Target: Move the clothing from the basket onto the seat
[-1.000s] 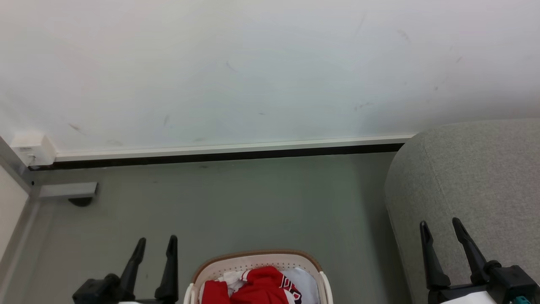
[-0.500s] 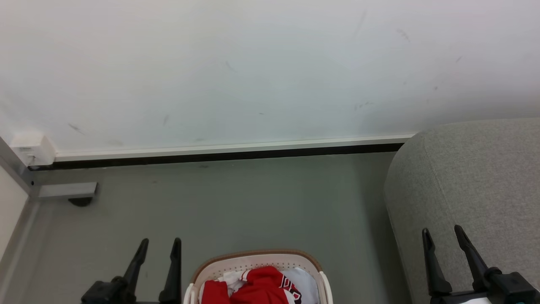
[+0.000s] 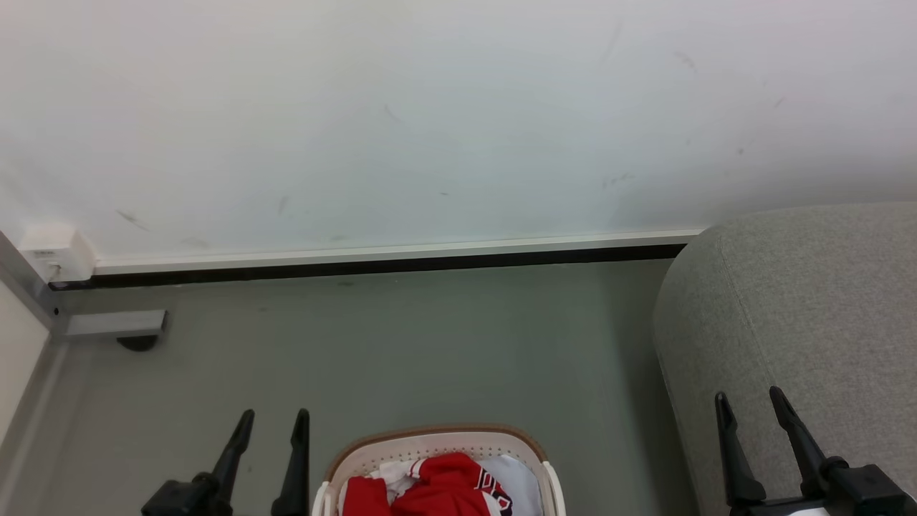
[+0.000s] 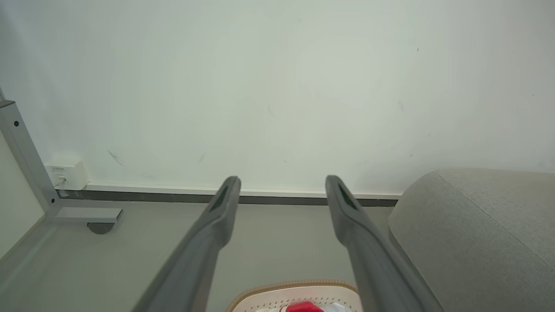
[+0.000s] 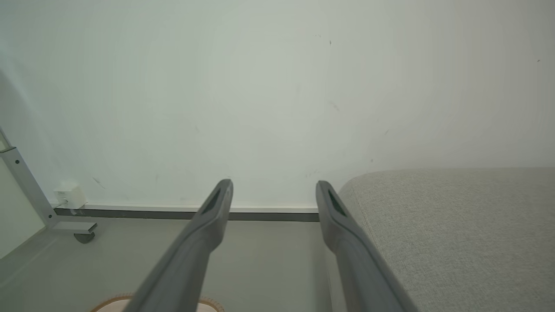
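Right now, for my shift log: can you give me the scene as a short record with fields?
basket: cream, brown rim, on the grey floor
clothing: red with white trim, lying in the basket
seat: grey fabric, right of the basket
left gripper: open, empty, left of the basket
right gripper: open, empty, by the seat

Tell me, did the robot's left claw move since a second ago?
Yes. The left gripper has slid down the head view and slightly toward the basket, which stayed put.
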Available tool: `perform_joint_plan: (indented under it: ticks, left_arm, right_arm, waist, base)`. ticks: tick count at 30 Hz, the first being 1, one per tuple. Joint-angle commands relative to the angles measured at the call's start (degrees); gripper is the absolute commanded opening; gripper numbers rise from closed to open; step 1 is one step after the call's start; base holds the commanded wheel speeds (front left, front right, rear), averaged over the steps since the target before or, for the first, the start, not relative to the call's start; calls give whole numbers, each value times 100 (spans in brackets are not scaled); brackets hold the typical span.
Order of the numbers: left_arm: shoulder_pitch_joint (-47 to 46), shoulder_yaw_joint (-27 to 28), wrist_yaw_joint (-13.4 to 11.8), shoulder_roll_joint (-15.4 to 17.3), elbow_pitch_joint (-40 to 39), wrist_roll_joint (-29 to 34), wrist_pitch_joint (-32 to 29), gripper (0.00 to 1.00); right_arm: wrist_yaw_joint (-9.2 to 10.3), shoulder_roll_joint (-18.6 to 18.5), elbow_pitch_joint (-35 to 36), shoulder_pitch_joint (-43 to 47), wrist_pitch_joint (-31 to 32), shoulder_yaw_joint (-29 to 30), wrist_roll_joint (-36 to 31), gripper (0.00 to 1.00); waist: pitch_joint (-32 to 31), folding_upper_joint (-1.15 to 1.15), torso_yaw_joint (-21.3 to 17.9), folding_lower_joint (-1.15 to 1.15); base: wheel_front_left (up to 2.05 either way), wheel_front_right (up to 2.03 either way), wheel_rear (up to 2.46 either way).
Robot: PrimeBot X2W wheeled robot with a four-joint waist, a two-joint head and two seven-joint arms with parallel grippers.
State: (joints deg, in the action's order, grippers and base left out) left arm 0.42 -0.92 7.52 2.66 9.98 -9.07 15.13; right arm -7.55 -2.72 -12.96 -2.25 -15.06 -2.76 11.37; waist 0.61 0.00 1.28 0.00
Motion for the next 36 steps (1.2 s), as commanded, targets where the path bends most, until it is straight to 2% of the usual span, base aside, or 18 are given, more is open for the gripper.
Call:
perform_joint_plan:
  ticks: [1, 13, 21, 28, 32, 36]
  left_arm:
    - [53, 4, -7, 40, 9, -70, 4, 100]
    - [61, -1, -7, 40, 59, -145, 4, 100]
    - [-137, -167, -7, 137, 130, -175, 3, 100]
    - [-613, -795, -8, 503, 952, -265, 3, 100]
    - [-1122, -1364, -7, 752, 1687, -389, -40, 100]
    - [-1673, -1956, -7, 951, 2289, -496, -345, 100]
  right_arm:
    - [12, -30, -13, -1, -18, 7, 69, 100]
    - [12, -30, -31, -25, -18, -74, 95, 100]
    - [12, -29, 99, -196, -12, -177, 146, 100]
    - [12, -28, 345, -453, -8, -311, 210, 100]
    - [12, -24, 531, -631, -8, -365, 248, 100]
    - [12, -25, 746, -843, -8, -432, 323, 100]
  waist:
    - [2, 0, -3, 0]
    - [27, 0, -55, 0]
    - [277, 0, -315, 0]
    - [771, 0, -691, 0]
    - [1133, 0, -902, 0]
    - [1599, 0, -1092, 0]
  base:
    - [0, 0, 0]
    - [0, 0, 0]
    - [0, 0, 0]
    - [0, 0, 0]
    - [0, 0, 0]
    - [0, 0, 0]
